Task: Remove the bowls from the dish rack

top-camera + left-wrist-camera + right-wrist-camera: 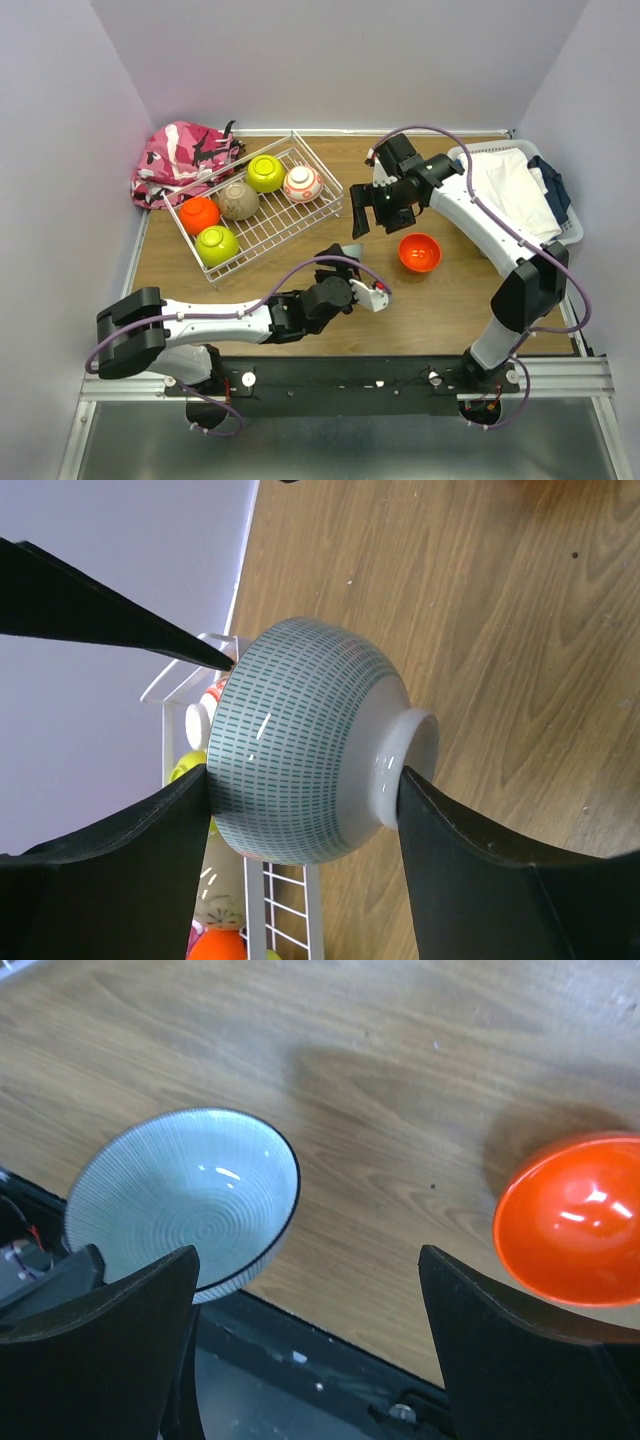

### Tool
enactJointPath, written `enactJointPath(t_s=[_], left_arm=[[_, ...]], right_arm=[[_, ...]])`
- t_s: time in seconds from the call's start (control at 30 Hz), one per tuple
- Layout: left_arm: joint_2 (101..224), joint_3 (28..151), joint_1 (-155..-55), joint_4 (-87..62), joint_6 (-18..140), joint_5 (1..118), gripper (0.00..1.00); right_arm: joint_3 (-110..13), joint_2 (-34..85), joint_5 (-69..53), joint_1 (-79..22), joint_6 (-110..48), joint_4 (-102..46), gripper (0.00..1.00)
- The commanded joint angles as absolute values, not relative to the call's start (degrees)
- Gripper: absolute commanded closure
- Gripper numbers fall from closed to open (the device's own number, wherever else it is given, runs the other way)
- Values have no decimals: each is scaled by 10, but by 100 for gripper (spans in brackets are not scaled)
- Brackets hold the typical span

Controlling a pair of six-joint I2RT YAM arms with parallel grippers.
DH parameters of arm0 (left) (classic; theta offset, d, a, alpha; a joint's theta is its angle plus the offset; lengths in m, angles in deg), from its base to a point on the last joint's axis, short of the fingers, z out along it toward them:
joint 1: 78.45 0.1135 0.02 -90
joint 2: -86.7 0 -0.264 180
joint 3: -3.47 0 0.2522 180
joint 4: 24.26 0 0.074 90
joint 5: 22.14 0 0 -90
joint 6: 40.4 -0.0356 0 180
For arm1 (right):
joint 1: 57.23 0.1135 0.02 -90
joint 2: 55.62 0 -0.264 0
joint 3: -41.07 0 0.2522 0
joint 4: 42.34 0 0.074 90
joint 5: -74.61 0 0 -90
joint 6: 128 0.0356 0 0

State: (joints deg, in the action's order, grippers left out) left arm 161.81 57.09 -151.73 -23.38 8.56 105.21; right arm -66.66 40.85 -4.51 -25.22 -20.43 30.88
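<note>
- Your left hand is clamped on the pale teal bowl. One finger presses the rim side and the other presses against the white foot ring, so the bowl lies tipped on its side.
- From overhead, that bowl sits over the tabletop, just off the near right corner of the dish rack. It is held clear of the wood.
- Your right hand hangs spread wide with nothing between its fingers, above the bare wood beside the rack's right end.
- An orange bowl stands upright on the tabletop, near your right hand and well outside the rack.
- Five bowls sit in the rack, all mouth-down: a lime-green one, the white one with red pattern, the tan one, an orange one and a second lime-green one.
- A pink camouflage cloth is bunched behind the rack, and a white basket of clothes stands at the far right.
</note>
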Motion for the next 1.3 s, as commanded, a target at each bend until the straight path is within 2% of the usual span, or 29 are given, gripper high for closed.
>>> enactJointPath(t_s=[0.0, 0.4, 0.6, 0.8, 0.83, 0.87, 0.93, 1.03, 1.1, 1.27], left_arm=[[1631, 591, -1527, -297, 49, 1095, 52], [1656, 588, -1538, -328, 28, 1121, 52], [1670, 588, -1538, -340, 26, 1132, 52], [1675, 587, -1538, -344, 28, 1143, 47], [1674, 586, -1539, -344, 29, 1144, 45], [1673, 585, -1539, -345, 30, 1144, 40], [1671, 583, -1539, -346, 33, 1143, 36], [1669, 581, -1539, -344, 38, 1144, 28], [1668, 581, -1540, -341, 41, 1145, 22], [1660, 581, -1543, -327, 63, 1146, 9]], right_arm=[[-667, 429, -21, -253, -223, 373, 3], [-642, 485, 16, -250, -217, 352, 12], [-637, 510, 27, -246, -221, 360, 23], [-634, 521, 47, -246, -223, 360, 56], [-636, 522, 47, -245, -222, 362, 65], [-640, 523, 47, -245, -223, 362, 71], [-645, 524, 50, -246, -224, 365, 81], [-653, 526, 47, -246, -223, 366, 93], [-657, 526, 36, -246, -217, 363, 99], [-662, 524, 19, -247, -207, 355, 99]])
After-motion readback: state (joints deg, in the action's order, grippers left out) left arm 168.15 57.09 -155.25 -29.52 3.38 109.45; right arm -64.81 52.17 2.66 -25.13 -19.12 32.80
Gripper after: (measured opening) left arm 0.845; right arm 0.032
